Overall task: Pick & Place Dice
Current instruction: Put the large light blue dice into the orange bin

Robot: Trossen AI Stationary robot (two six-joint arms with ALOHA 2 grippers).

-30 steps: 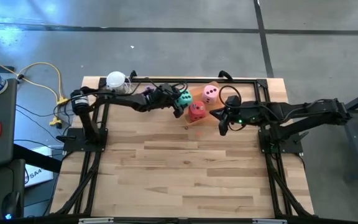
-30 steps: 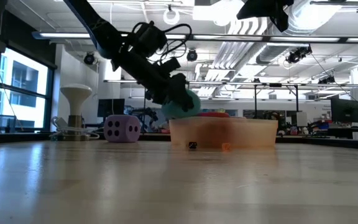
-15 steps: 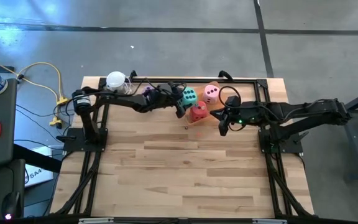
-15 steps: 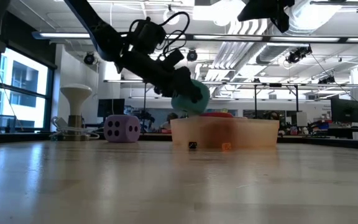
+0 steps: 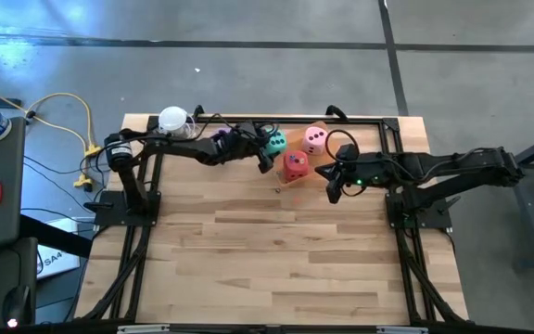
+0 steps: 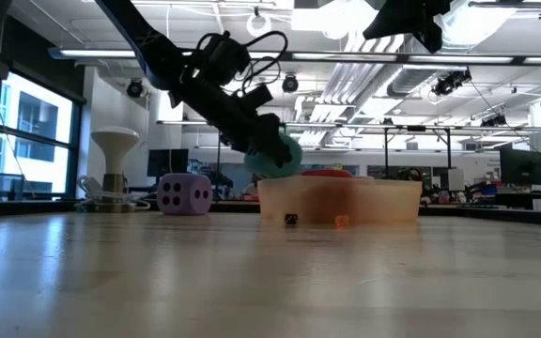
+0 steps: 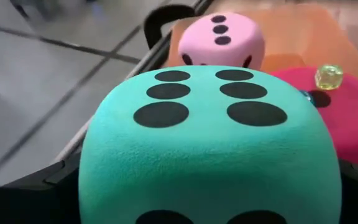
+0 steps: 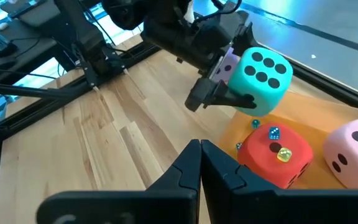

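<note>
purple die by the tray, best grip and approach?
Judgement: take the purple die across two opposite flat side faces, coming straight down. It sits square on the table, apart from the orange tray, with open space around it in the low view. The left gripper holds the teal die.

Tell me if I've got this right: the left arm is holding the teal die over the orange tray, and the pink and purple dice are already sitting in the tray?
Not quite. The left gripper does hold the teal die at the orange tray, but it is the pink die and the red die that sit in it. The low view shows the purple die on the table, outside the tray.
</note>
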